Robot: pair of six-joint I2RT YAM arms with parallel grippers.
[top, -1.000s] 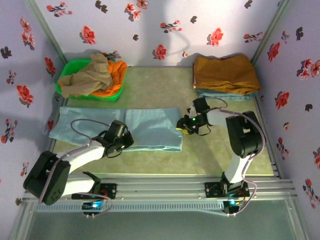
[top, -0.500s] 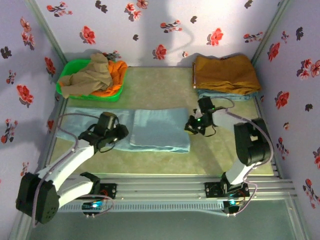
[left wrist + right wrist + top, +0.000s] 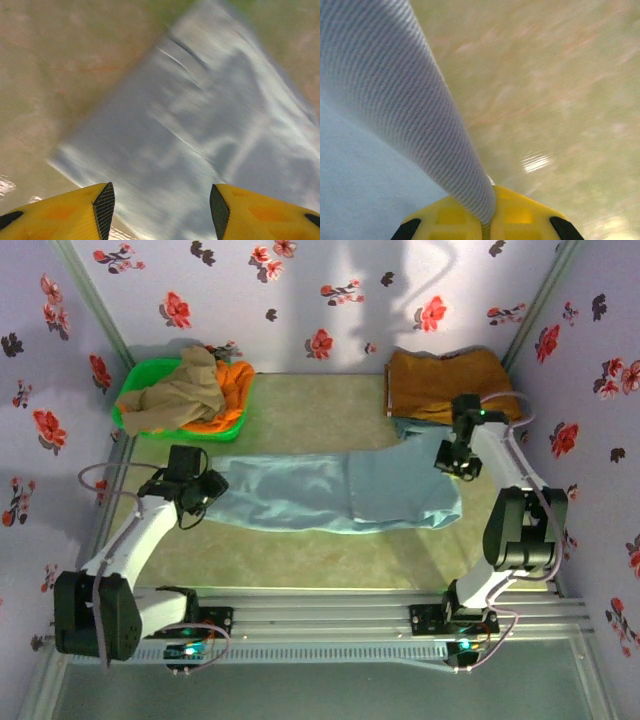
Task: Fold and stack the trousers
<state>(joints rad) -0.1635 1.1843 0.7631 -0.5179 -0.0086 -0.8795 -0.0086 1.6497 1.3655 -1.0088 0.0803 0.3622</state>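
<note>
A: Right gripper [image 3: 487, 220], status?

B: Closed. It clamps a ridge of the trousers [image 3: 330, 490] between its yellow fingers, and the cloth rises straight out of the jaws.

A: Outward from it?

B: From that pinch the pale blue trousers run toward the left arm, lifted off the table [image 3: 300, 410] at the right gripper's end. They form one long band, with one layer lapped over another near the middle. Just behind the right gripper sits the stack: a mustard-brown garment [image 3: 450, 385] folded on top of something pale blue.

A: Left gripper [image 3: 161, 205]?

B: Open, jaws apart, nothing between them. It is at the opposite end of the trousers, with the cloth directly ahead of its fingertips. It is not touching the cloth. Behind it, a green basket [image 3: 128, 412] holds a beige garment [image 3: 180, 390] and an orange cloth [image 3: 235, 380].

A: Progress?

B: My reading: the fold is incomplete. The trousers are longer than the stack and are not on it. Remaining: fold them shorter, then place them on the mustard-brown garment.
</note>
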